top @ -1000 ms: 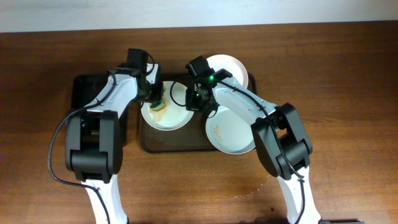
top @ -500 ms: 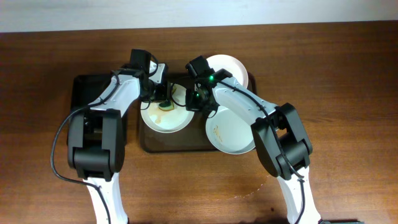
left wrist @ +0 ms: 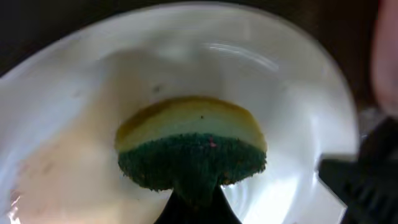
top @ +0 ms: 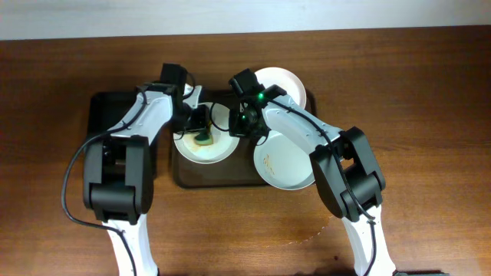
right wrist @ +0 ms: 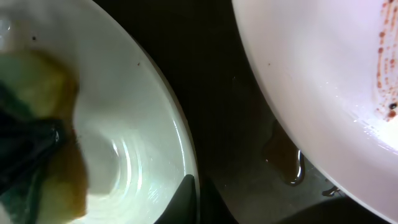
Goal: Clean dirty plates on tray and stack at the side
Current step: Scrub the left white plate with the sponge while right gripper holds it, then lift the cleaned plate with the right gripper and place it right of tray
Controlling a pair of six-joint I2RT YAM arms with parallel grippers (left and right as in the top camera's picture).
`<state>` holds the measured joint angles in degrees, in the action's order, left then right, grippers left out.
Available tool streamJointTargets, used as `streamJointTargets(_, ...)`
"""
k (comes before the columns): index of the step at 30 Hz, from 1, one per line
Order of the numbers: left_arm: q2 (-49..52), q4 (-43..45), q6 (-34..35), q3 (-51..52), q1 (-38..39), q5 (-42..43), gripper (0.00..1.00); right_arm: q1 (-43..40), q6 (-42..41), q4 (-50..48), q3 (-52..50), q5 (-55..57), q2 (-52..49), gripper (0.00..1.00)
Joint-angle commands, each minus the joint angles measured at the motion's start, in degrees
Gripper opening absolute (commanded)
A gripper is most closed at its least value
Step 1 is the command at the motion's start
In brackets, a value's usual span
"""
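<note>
Brown wooden bench (top: 430, 92); small black tray (top: 107, 115) at far left. Left tool (top: 200, 128) pinches a green-and-yellow sponge (left wrist: 193, 149), yellow face down on the left plate (top: 219, 149), which lies in the brown tray (top: 222, 178). Right tool (top: 243, 123) is clamped on that plate's right rim. Far plate (top: 288, 84) sits at the tray's back right corner. Smeared plate (top: 288, 165) sits at its front right.
</note>
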<state>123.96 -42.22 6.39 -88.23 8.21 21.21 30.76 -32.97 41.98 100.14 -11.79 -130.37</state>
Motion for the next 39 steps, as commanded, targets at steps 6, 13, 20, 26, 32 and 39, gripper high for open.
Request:
streamJointTargets(6,2.08,3.23,1.77,1.03,0.26,-18.51,0.01,-0.15,0.17,-0.17,0.7,-0.24,-0.72,0.04)
streamJointTargets(13,2.08,-15.87,-0.87,1.03,0.26,-11.21,0.01,-0.15,0.15,-0.13,0.7,-0.57,-0.72,0.04)
streamJointTargets(20,2.08,4.74,-6.03,1.03,0.26,0.35,0.01,-0.15,0.15,-0.15,0.7,-0.7,-0.72,0.05)
streamJointTargets(26,0.68,-4.55,-2.36,-10.47,-1.68,-11.63,0.01,0.68,-0.09,0.46,0.13,-0.7,-1.18,0.05)
streamJointTargets(32,-0.04,-20.7,-2.58,-26.43,-8.22,-11.98,0.01,1.14,-0.11,0.61,-0.74,-1.11,-1.27,0.39)
streamJointTargets(39,0.0,-21.55,-3.26,-26.27,-9.03,-11.04,0.01,1.03,0.24,-0.17,-0.72,-3.45,-0.94,0.04)
